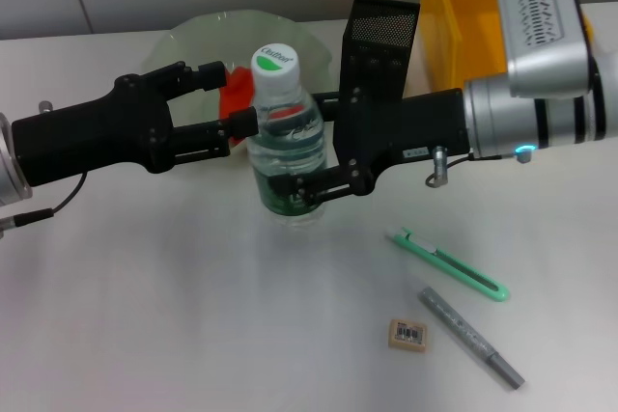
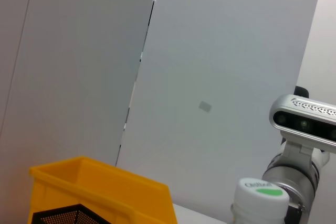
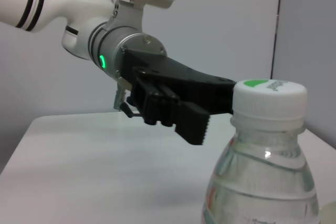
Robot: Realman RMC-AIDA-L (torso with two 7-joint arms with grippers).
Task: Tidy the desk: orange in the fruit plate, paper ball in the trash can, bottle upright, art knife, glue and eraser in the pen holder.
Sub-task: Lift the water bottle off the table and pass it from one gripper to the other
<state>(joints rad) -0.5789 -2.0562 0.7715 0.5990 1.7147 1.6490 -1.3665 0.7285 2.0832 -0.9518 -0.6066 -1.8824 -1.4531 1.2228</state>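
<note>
The left gripper [image 1: 227, 103] reached in from the left at the neck of the clear plastic water bottle with the white cap [image 1: 284, 137], its jaws spread apart, 1 finger by the bottle's shoulder and the other back over the pale green glass fruit plate [image 1: 193, 31]. Something orange-red [image 1: 235, 94] lay in that plate, probably the orange. The bottle stood upright on the white surface [image 1: 145, 315], and the right gripper [image 1: 314, 156] came in from the right with its jaws clamped on the lower body.

Behind them stood the black mesh pen holder [image 1: 381, 36], and beyond it the yellow plastic bin [image 1: 463, 16]. Near the front right lay the green art knife [image 1: 449, 264], the small tan eraser [image 1: 407, 334] and the grey glue stick [image 1: 470, 336], all well apart from the holder.

The danger, I'd judge: if the right jaws opened off-centre or the arm pulled back dragging a finger along the label, the bottle could tip. The left finger could also knock the cap on leaving.
</note>
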